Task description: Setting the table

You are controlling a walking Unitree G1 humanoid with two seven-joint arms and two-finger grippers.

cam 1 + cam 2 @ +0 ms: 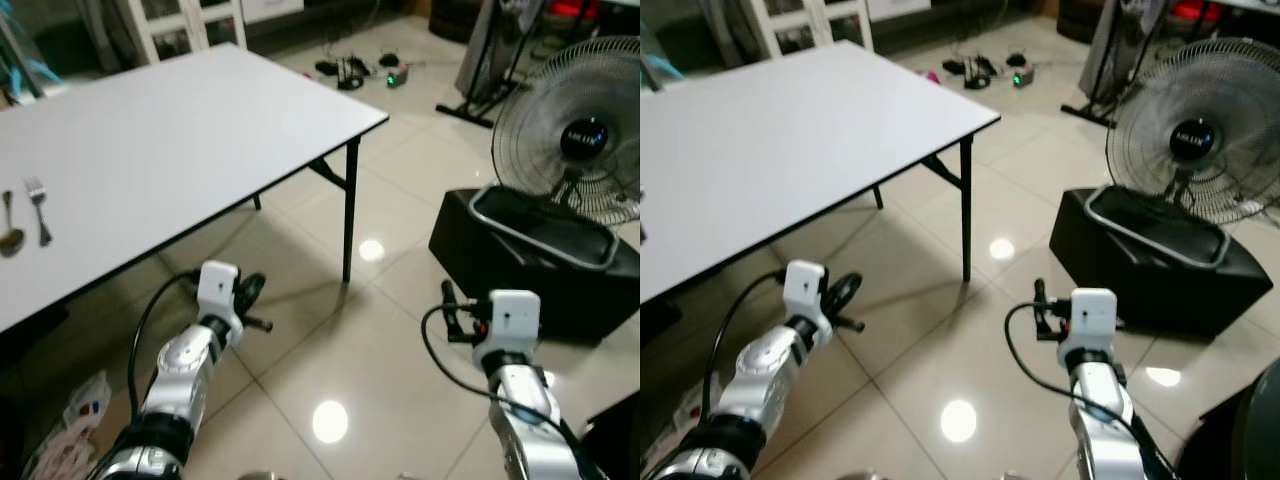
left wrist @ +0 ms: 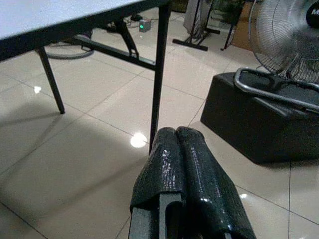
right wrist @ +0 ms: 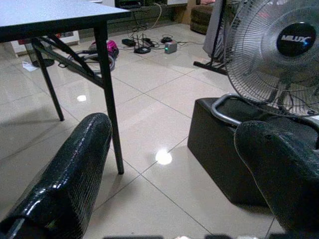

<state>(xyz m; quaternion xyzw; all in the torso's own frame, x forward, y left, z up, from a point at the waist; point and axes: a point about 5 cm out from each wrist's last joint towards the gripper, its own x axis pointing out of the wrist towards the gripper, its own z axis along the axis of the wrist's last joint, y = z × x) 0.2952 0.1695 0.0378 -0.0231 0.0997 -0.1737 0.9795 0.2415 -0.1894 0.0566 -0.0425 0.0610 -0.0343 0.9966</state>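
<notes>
Glossy beige tiled floor (image 1: pixel 300 370) underfoot, with white rectangular folding table (image 1: pixel 150 150) on black legs as the landmark. On its far left edge: metal spoon (image 1: pixel 9 228) and metal fork (image 1: pixel 38 209), side by side, lying flat. Right of the table: black plastic box (image 1: pixel 530 255), round grey standing fan (image 1: pixel 575 135) on top of it. Beyond the table's far corner: tangle of black cables and chargers (image 1: pixel 360 70). Left gripper (image 2: pixel 182 149) low beside the table leg, fingers pressed together, holding nothing. Right gripper (image 3: pixel 174 164) spread wide, empty, facing the box.
</notes>
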